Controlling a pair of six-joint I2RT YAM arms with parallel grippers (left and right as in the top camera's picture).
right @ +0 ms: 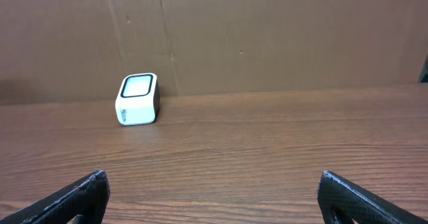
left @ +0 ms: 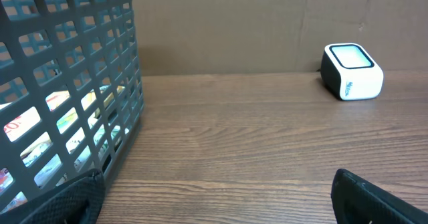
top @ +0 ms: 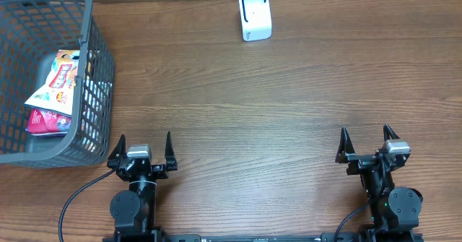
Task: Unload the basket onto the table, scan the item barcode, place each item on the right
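Observation:
A white barcode scanner (top: 255,16) with a dark-framed window stands at the back of the table, seen too in the left wrist view as the scanner (left: 352,71) and in the right wrist view as the scanner (right: 138,99). Snack packets (top: 59,79), the items, lie inside the grey basket (top: 92,68) at the far left. A pink packet (top: 48,121) lies under the colourful one. My left gripper (top: 145,147) stands open near the front edge, just right of the basket (left: 100,63), nothing between its fingers. My right gripper (top: 367,141) stands open at the front right, also empty.
Brown cardboard (right: 267,30) walls off the back of the wooden table (top: 253,105). The basket's mesh wall (left: 127,117) stands close to my left fingers (left: 67,200).

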